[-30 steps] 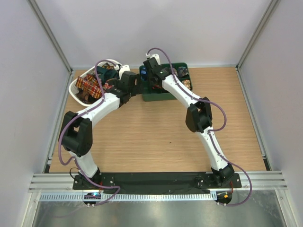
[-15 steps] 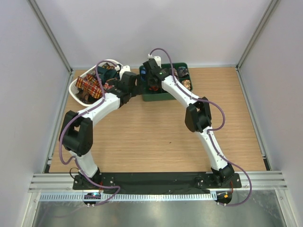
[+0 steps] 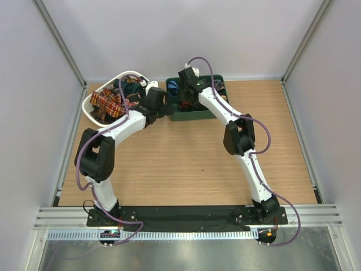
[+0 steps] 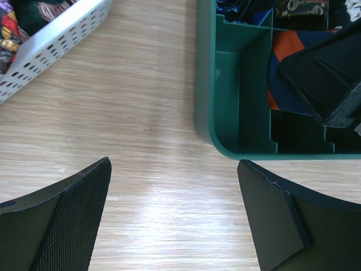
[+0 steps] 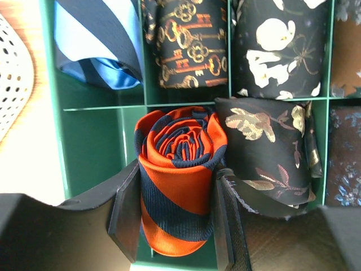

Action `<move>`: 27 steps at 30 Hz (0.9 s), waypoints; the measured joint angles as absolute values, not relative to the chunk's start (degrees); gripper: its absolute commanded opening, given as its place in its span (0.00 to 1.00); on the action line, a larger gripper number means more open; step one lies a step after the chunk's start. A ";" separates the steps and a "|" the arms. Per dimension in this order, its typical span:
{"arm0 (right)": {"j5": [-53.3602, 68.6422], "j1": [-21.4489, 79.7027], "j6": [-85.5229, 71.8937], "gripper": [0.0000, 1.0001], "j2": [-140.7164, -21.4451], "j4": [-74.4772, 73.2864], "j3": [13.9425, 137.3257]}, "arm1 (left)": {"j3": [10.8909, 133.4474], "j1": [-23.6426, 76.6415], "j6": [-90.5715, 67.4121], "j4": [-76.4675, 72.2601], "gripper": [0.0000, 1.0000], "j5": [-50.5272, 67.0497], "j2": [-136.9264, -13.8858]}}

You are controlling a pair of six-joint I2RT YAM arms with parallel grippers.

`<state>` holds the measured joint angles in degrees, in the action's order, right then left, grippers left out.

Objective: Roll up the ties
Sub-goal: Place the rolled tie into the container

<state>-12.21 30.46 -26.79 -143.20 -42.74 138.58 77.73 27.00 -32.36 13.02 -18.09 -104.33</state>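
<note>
Premises: a robotics laboratory test cell, not a domestic or retail setting.

Evidence:
- The enclosure has plain white panel walls [image 3: 169,34] held in aluminium frame posts [image 3: 61,42].
- A wood-grain desk [image 3: 186,164] fills the floor of the cell.
- Two white-and-black robot arms, left [image 3: 121,127] and right [image 3: 251,169], are bolted to a black base plate [image 3: 186,213] on an aluminium rail [image 3: 316,217] at the near edge.
- Purple cables [image 3: 298,223] are exposed, and a slotted cable duct [image 3: 186,234] runs along the near side.
</note>
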 measured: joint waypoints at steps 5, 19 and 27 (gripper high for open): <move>-12.36 30.17 -26.39 0.01 -143.59 -45.95 138.67 | 78.02 27.00 -32.16 13.13 0.92 -17.37 -104.90; -13.96 29.95 -21.91 0.07 -146.96 -51.92 142.21 | 82.21 26.98 -31.22 13.78 0.90 -16.75 -107.87; -11.18 29.54 -16.38 0.41 -147.76 -51.81 143.48 | 82.21 26.98 -31.03 14.37 0.90 -16.75 -107.87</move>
<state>-11.18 29.54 -16.38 -147.76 -51.81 143.48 82.21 26.98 -31.03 14.37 -16.75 -107.87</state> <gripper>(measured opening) 0.500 0.906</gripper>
